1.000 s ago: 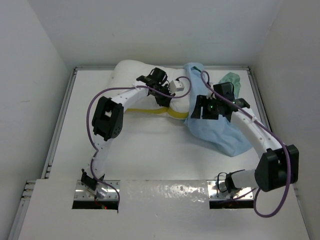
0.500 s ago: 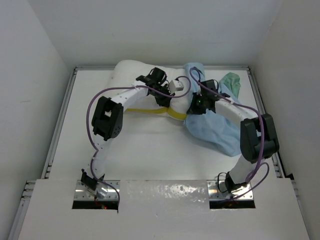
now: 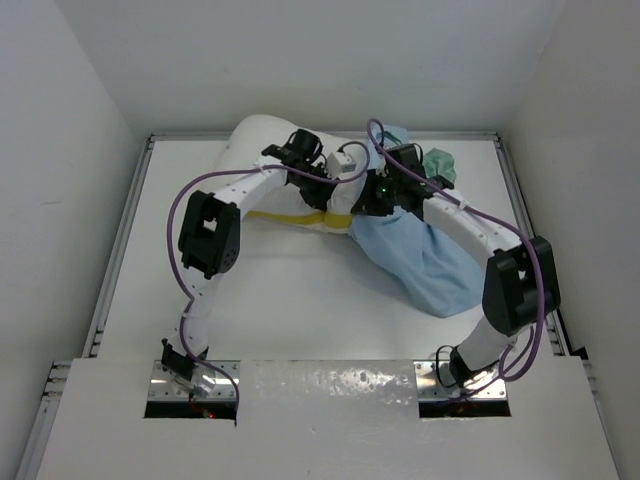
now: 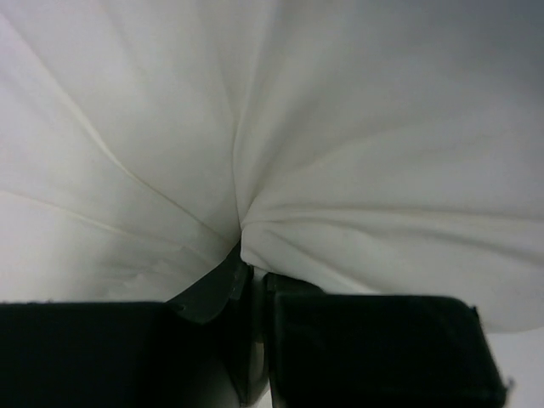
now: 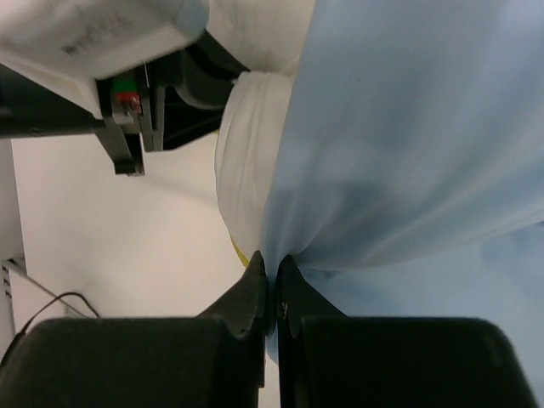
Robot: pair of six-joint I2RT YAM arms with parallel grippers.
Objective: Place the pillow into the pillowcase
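One pillow (image 3: pixel 255 140), one pillowcase (image 3: pixel 420 270), two arms (image 3: pixel 215 235), one table (image 3: pixel 300 300)

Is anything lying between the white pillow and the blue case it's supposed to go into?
No loose object shows between them. The pillow and the pillowcase touch; the left gripper pinches pillow fabric, the right gripper pinches blue cloth beside it. Whether the case's mouth is open cannot be seen.

White pillow (image 3: pixel 256 140) at the far table (image 3: pixel 290 290) edge, light-blue pillowcase (image 3: pixel 420 265) against the pillow's right end
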